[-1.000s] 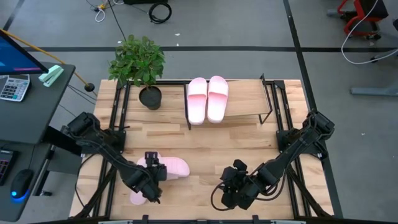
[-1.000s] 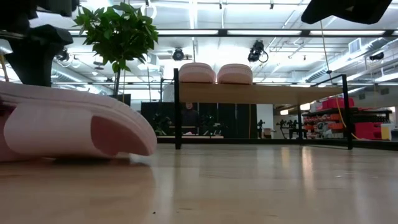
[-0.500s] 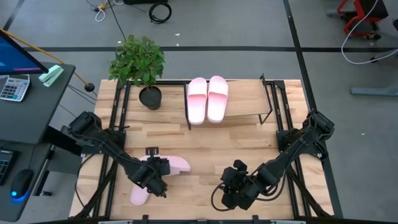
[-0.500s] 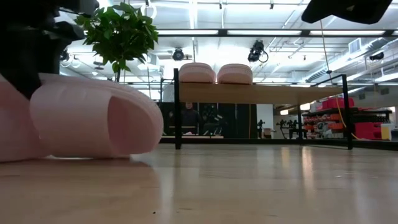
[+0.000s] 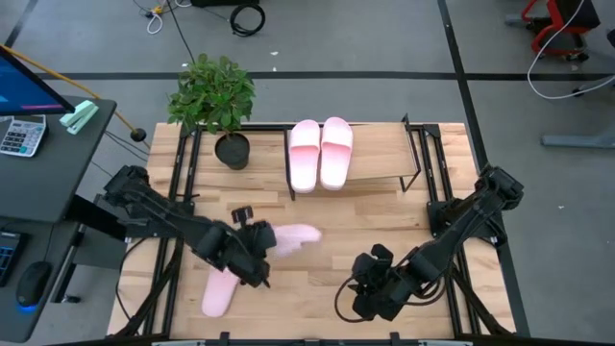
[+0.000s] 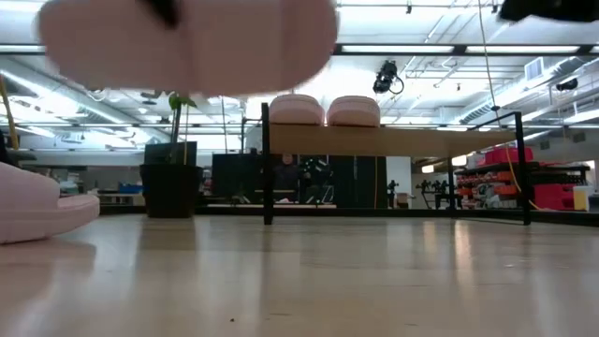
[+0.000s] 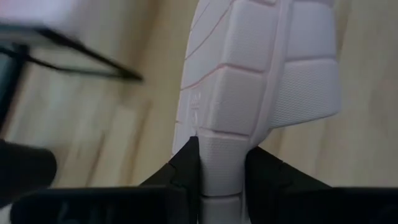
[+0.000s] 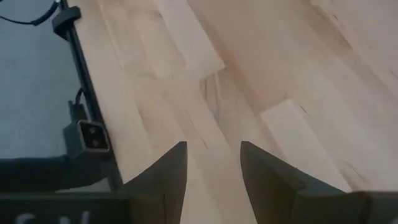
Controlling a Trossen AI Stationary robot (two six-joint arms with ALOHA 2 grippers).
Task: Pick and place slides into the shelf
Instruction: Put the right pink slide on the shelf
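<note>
Two pale pink slides (image 5: 320, 154) lie side by side on the shelf (image 5: 380, 163) at the table's far side, also seen in the low view as slides (image 6: 325, 109) on the shelf (image 6: 393, 140). A third slide (image 5: 219, 293) lies flat on the table near the left front. The fourth slide (image 5: 296, 237) hangs in the air over the table's left middle, with my left gripper (image 5: 259, 248) shut on it; the low view shows this slide (image 6: 187, 42) high above the tabletop. My right gripper (image 5: 373, 288) stands open over bare wood at the front right. My left gripper pinches the slide's sole (image 7: 222, 168) between its two fingers, at the end nearest the gripper. The fingers (image 7: 186, 167) come steeply down from the table's left and lie along the slide's length. The slide is lifted clear, its free end pointing toward the table's right.
A potted plant (image 5: 216, 101) stands at the table's far left, beside the shelf's black frame (image 5: 290, 163). The shelf's right half is bare board. A desk with a calculator (image 5: 21, 135) stands beyond the table's left edge.
My left gripper has taken hold of one slide and carried it up and toward the table's right and far side, nearer the shelf. That slide was on the table and now hangs clear. The other slide beside it has stayed on the table.
</note>
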